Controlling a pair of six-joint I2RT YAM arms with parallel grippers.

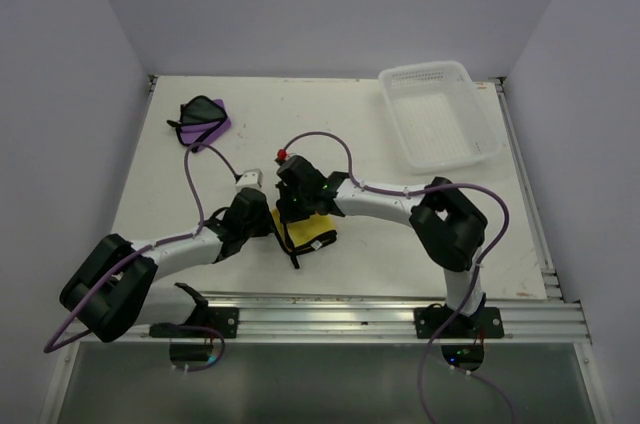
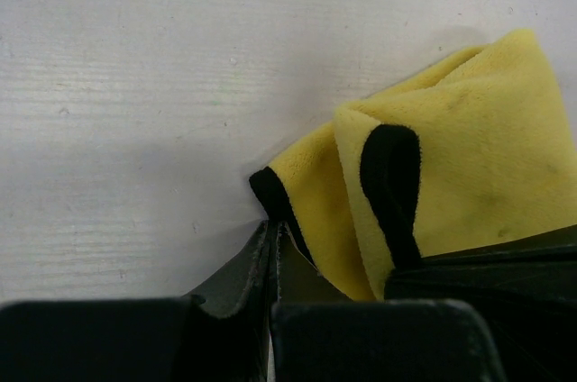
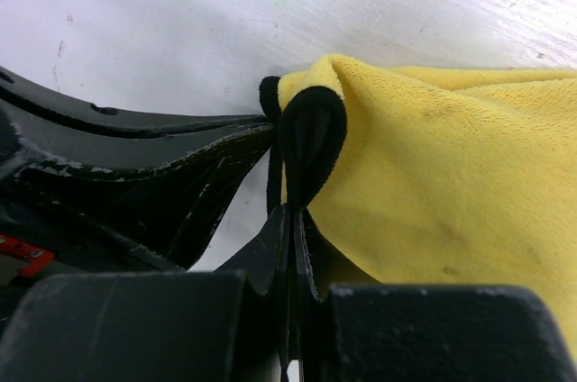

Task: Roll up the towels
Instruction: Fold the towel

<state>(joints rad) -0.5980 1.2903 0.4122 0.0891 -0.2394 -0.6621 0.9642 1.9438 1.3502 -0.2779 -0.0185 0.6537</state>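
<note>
A bright yellow towel [image 1: 310, 232] with black edging lies bunched near the table's front middle, with both grippers on its left end. My left gripper [image 2: 272, 229] is shut, its tips meeting on the black-edged corner of the yellow towel [image 2: 469, 166]. My right gripper [image 3: 297, 211] is shut on a folded black edge of the yellow towel [image 3: 451, 175], right beside the left gripper's fingers [image 3: 180, 143]. From above, the left gripper [image 1: 268, 219] and right gripper [image 1: 293, 209] nearly touch. A purple towel [image 1: 210, 124] lies crumpled at the back left, far from both.
A white perforated basket [image 1: 425, 71] sits at the back right. A small white connector [image 1: 248, 182] is mounted on the left gripper. Purple cables loop over both arms. An aluminium rail [image 1: 380, 309] runs along the near edge; walls enclose the table.
</note>
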